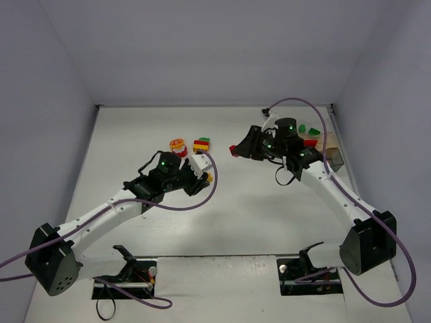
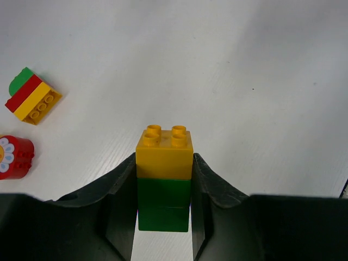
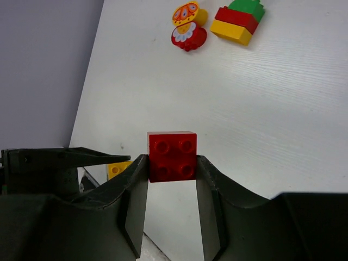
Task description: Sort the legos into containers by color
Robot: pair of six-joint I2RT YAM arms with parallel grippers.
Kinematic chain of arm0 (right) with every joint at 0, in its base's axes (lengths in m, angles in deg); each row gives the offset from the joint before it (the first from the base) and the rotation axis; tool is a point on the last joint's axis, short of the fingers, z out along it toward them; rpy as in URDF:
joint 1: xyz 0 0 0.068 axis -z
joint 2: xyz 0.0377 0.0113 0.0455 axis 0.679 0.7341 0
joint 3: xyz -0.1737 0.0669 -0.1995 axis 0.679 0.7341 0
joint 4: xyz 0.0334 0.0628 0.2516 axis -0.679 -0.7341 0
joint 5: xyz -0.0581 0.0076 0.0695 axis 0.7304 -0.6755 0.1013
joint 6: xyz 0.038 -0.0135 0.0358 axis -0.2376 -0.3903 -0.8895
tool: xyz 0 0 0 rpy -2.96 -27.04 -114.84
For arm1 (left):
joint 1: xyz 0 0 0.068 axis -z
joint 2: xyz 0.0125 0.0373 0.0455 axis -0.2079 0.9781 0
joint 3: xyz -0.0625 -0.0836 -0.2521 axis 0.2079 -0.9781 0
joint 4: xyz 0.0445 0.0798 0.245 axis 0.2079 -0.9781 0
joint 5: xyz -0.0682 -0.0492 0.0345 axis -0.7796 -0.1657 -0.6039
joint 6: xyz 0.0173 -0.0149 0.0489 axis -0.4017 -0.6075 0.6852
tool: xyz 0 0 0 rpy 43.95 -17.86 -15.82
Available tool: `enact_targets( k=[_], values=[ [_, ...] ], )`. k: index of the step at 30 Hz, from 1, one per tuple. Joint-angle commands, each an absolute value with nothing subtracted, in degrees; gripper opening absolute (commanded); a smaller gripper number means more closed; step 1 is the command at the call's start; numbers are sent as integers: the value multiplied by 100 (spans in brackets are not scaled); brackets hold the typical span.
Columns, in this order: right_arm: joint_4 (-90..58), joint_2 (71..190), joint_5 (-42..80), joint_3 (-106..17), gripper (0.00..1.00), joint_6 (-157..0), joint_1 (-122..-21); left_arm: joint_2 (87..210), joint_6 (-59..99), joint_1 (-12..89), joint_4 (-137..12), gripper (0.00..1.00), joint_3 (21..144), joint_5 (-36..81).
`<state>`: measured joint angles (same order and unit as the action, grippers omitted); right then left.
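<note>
White table (image 1: 256, 222) under me: my left gripper (image 2: 164, 160) is clamped on an orange-over-green stack (image 2: 164, 182), the round red-yellow piece (image 1: 178, 146) and a striped stack (image 1: 201, 144) lying just beyond it. My right gripper (image 3: 172, 163) pinches a red brick (image 3: 172, 155) left of the tray (image 1: 333, 151), where green bricks (image 1: 308, 130) and a red piece (image 1: 310, 142) show, compartments unclear.

- No readable text, brand, number or sign in any view.
- round red-yellow piece (image 3: 188, 26), near far edge of table: printed orange-and-white pattern on its face, no letters legible.
- yellow-green stack (image 2: 163, 174): stud tops show no legible embossing.
- red brick (image 3: 172, 156): studs likewise too small and blurred to read.
</note>
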<state>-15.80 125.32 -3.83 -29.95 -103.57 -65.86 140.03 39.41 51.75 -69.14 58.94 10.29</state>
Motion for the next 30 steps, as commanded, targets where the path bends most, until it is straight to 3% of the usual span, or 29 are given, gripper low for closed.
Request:
enact_targets(
  k=[1, 9, 13, 19, 30],
  values=[
    [-1492, 12247, -197, -3130, 0, -9999, -6256, 13949, 3902, 5173, -6636, 7, 6033, 1024],
    [-2266, 12526, 2462, -3226, 0, -9505, -4568, 13791, 3929, 5173, -6601, 9, 5946, 1357],
    [-2249, 13089, 3195, -3463, 0, -9470, -3979, 13791, 3859, 5181, -6592, 9, 5963, 1533],
    [-2126, 14231, 3469, -4183, 0, -9312, -3232, 13905, 3893, 5181, -6785, 9, 6147, 1481],
    [-2029, 15471, 3338, -5325, 1, -8917, -2747, 14002, 4034, 5190, -6847, 12, 6183, 1533]
  ],
)
